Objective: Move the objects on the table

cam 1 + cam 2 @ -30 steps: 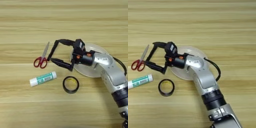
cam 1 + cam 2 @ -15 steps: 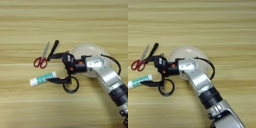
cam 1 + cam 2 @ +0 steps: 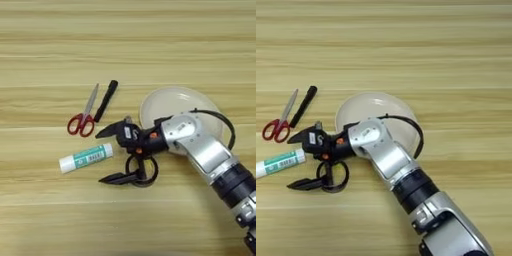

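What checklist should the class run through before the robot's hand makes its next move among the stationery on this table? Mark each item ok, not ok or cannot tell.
1. Hand open: ok; the two black fingers are spread wide.
2. Hand empty: ok; nothing sits between the fingers.
3. Glue stick within the opening: cannot tell; its right end lies near the gap between the fingers.
4. Tape ring clear of the hand: not ok; the lower finger overlaps it.
5. Scissors and marker away from the hand: ok; they lie further up the table.
6. Plate uncovered: not ok; the forearm crosses it.
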{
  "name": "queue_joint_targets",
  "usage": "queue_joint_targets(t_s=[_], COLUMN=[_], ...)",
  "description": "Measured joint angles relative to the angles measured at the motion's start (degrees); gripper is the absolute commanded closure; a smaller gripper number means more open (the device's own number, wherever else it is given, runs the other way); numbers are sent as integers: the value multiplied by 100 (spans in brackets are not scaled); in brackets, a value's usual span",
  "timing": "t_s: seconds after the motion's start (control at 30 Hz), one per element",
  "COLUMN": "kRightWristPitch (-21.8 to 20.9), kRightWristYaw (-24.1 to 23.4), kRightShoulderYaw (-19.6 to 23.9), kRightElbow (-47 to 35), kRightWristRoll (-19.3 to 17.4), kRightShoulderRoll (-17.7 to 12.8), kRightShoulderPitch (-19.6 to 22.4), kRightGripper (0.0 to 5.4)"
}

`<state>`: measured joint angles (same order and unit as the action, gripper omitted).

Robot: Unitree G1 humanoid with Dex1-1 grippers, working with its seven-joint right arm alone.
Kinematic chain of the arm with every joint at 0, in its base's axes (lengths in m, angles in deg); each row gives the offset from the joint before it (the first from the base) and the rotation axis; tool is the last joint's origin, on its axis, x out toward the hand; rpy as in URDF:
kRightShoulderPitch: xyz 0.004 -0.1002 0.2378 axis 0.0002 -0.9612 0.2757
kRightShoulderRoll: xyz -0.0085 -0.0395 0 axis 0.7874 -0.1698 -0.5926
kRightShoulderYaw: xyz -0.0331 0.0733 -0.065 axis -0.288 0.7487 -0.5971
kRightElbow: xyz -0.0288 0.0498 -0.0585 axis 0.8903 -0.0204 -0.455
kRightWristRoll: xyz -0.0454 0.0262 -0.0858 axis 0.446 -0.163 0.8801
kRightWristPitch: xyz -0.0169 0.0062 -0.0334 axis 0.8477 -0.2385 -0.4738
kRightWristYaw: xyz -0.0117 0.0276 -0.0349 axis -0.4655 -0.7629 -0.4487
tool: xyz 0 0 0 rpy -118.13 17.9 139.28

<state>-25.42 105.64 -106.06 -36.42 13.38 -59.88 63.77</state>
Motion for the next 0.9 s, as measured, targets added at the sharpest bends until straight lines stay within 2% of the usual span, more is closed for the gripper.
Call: queue_joint_targets(t_s=[0.33,0.57,0.9], kRightWristPitch=[1,8,6], kRightWristYaw=[-104,-261,-358], kRightShoulderYaw=[-70,-77,-109], kRightElbow=[231,458,672], kRightWristRoll=[266,482,686], kRightShoulderRoll=[192,389,478], kRightShoulderPitch=[139,279,314], kRightGripper=[1,75,169])
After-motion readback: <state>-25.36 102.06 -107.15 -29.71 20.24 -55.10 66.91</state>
